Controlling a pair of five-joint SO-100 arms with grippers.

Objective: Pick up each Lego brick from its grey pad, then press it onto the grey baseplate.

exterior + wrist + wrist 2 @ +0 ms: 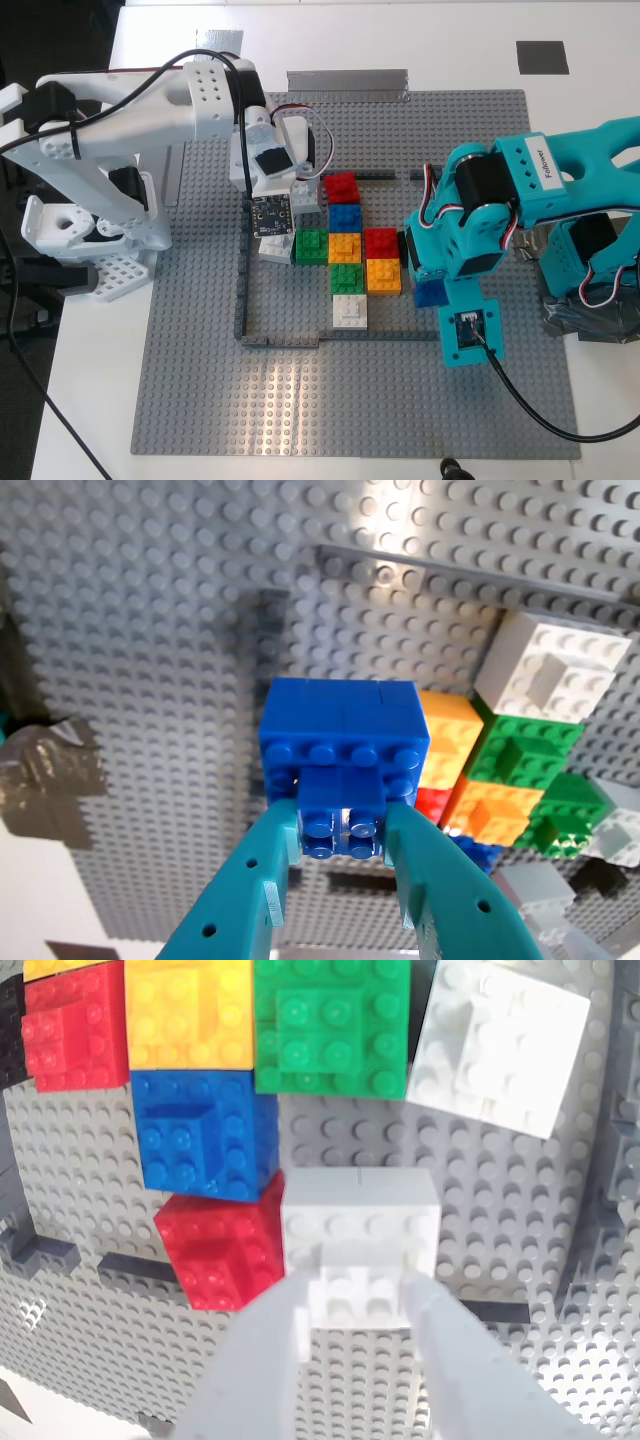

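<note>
My first gripper (342, 815) is the teal one (430, 290). It is shut on the blue brick (340, 740), gripping its raised top. The blue brick (430, 293) sits low over the grey baseplate (350, 400), right beside the orange brick (448, 740). My second gripper (355, 1295) is the white one (305, 195). It is shut on the white brick (358, 1225), which sits against the red brick (215, 1250) and the placed blue brick (195, 1140). A dark grey pad (542, 57) lies bare at the exterior view's far right. A second grey patch (218, 40) lies at the far left.
A cluster of red, blue, green, orange and white bricks (346, 247) stands mid-plate inside the thin dark border (240, 300). Another white brick (500, 1045) stands beside a green one. A silver tape strip (347, 80) lies behind the plate. A black cable (540, 410) trails from the teal arm.
</note>
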